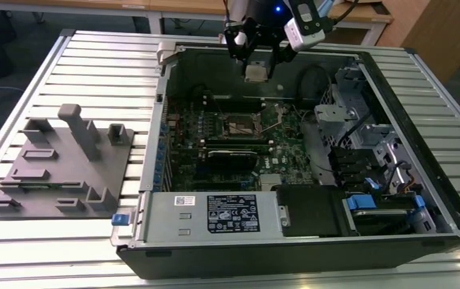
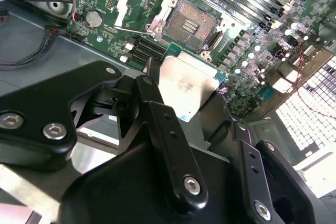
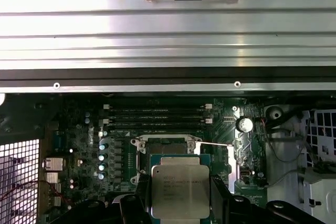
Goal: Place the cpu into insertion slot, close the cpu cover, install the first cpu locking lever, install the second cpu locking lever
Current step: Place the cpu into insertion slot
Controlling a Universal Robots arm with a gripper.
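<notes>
The tool [image 3: 180, 207] clamps the faintly printed cpu [image 3: 180, 188], clear of the insertion slot [image 2: 191, 23].

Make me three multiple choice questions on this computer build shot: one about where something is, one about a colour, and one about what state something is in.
1. The insertion slot is:
A. open and empty
B. holding a chip
C. under a heat sink

2. The cpu is:
A. seated in the slot
B. held by the claw above the motherboard
C. lying on the floor

3. The motherboard is:
A. red
B. white
C. green

Answers:
1 A, the second wrist view shows the socket's bare dark centre with nothing in it.
2 B, both wrist views show the chip gripped between the black fingers, clear of the board.
3 C, the board is green in every view.
</notes>
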